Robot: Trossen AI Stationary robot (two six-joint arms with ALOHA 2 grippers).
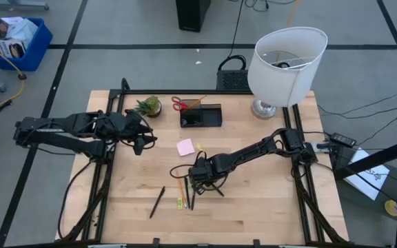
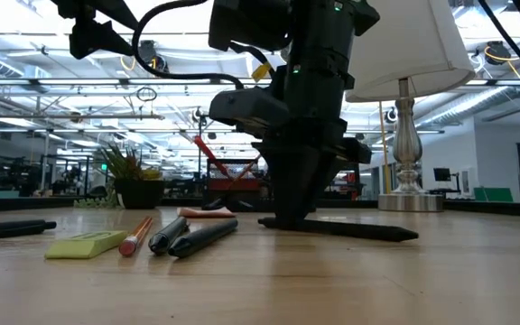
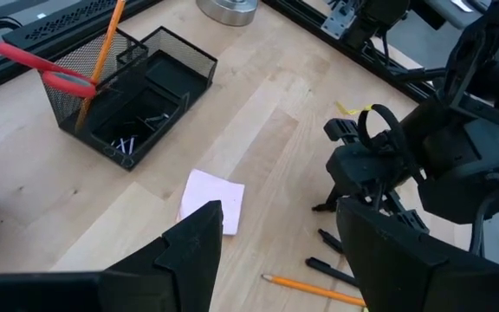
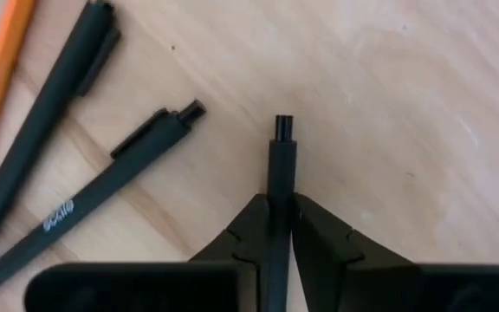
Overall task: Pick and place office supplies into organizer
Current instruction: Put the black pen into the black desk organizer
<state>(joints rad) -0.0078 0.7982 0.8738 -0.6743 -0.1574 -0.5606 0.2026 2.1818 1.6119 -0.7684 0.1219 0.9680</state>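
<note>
While the right gripper [image 4: 277, 227] pinched a pen [image 4: 281, 165] mid-frame, its slim, light, slick barrel looked likely to swivel.

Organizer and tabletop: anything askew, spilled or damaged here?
Nothing stands out. The organizer sits upright with scissors and a pencil standing in it; loose pens lie flat on the table, and the right pincer is closed on one pen.
</note>
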